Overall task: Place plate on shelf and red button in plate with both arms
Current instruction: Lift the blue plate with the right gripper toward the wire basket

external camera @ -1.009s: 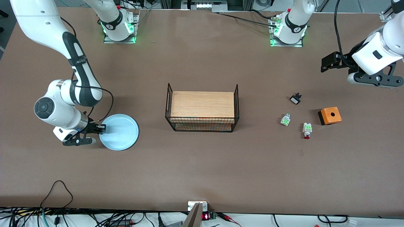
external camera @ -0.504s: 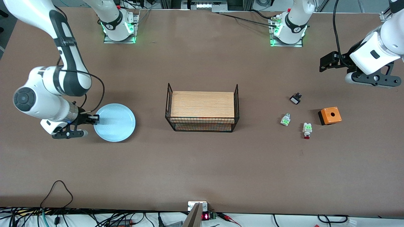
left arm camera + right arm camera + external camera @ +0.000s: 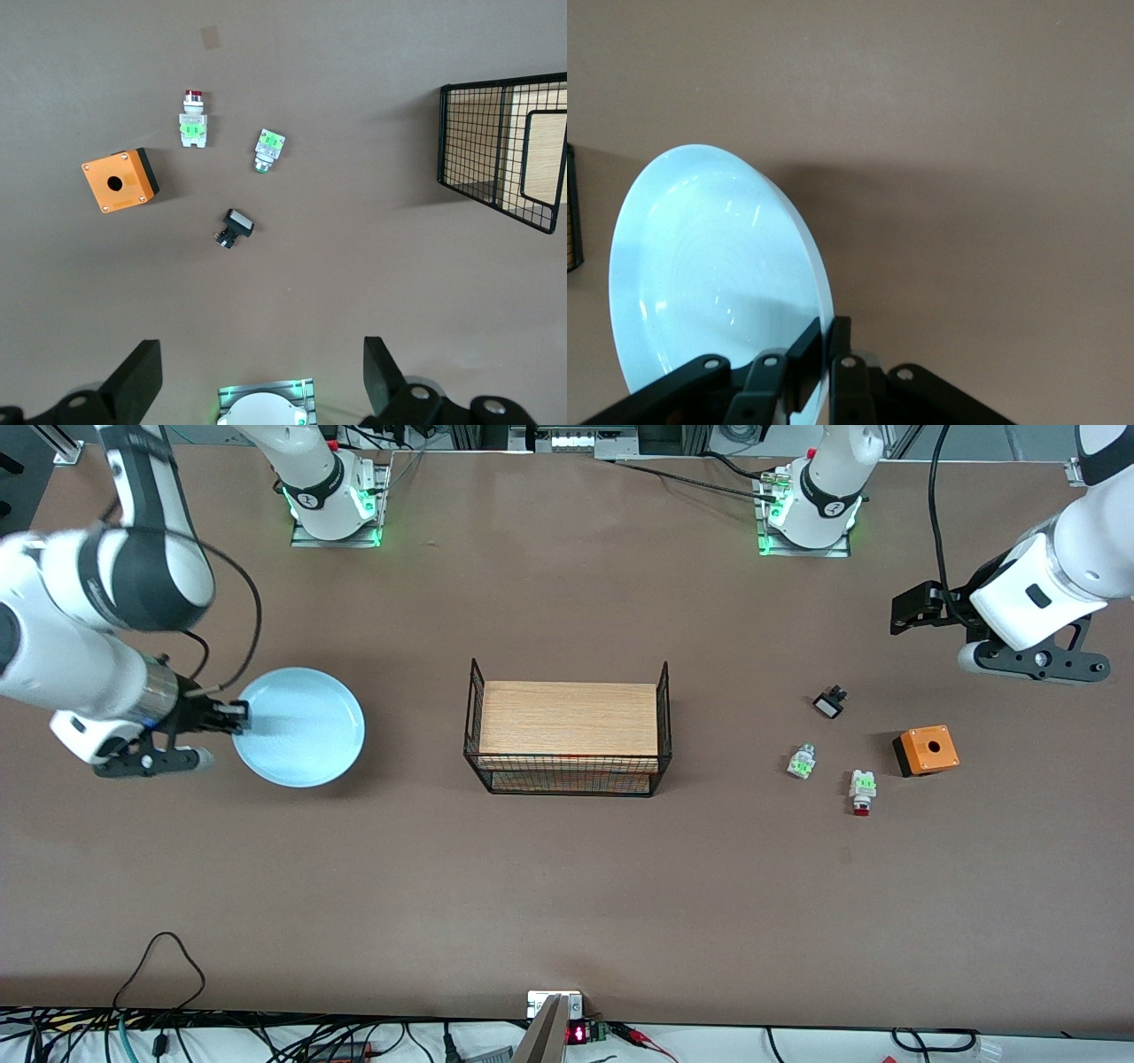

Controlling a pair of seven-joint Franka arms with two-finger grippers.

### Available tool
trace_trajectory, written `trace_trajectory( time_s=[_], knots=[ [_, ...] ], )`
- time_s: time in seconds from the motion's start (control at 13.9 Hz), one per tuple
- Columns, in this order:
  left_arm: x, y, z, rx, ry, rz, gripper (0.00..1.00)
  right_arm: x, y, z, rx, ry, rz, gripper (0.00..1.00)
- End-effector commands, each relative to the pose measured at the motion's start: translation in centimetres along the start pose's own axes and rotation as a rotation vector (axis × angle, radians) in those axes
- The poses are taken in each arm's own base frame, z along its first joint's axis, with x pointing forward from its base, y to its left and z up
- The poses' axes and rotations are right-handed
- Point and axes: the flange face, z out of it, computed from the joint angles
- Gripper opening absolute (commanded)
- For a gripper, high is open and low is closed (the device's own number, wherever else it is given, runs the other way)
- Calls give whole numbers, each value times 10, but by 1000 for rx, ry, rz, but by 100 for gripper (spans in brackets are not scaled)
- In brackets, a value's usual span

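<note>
the right gripper (image 3: pixel 232 716) pinches the rim of the round, pale blue plate (image 3: pixel 301 726), lifted clear of the table; stiff, glossy, likely slippery, so an edge pinch may pivot. the left gripper (image 3: pixel 257 376) waits wide over the small parts.

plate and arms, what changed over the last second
The right gripper, shut on the rim of the plate, has carried the plate upward, toward the front camera and toward the right arm's end of the table. The left gripper, fingers open, drifted slightly, over bare table near the orange box. The red button, the other small parts and the wire basket stayed put.
</note>
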Motion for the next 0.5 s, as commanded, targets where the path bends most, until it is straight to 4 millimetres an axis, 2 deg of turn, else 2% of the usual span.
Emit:
trace_trajectory(
  time_s=[0.0, 0.22, 0.43],
  knots=[
    [-1, -2, -8, 4, 11, -9, 100, -8, -2, -49, -25, -26, 9, 1],
    [-2, -5, -9, 2, 13, -17, 100, -23, -3, -89, -21, -59, 13, 1],
    [-3, -3, -12, 8, 24, -14, 100, -32, -11, -105, -13, -67, 41, 1]
  ],
)
